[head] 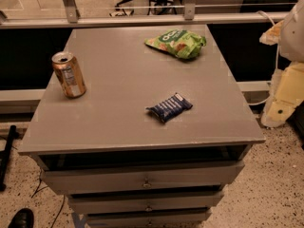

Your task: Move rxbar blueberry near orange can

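The rxbar blueberry [169, 107], a small dark blue wrapper with white lettering, lies flat on the grey cabinet top [118, 94], right of centre and toward the front. The orange can [69, 74] stands upright near the left edge, far to the left of the bar and slightly further back. My gripper [279, 109] shows as pale white and yellow parts at the right edge of the view, off the cabinet's right side and well apart from the bar. It holds nothing that I can see.
A green chip bag [176, 42] lies at the back right of the top. Drawers [142, 177] are below the front edge. A rail [142, 19] runs behind the cabinet. A dark shoe [20, 218] is on the floor at bottom left.
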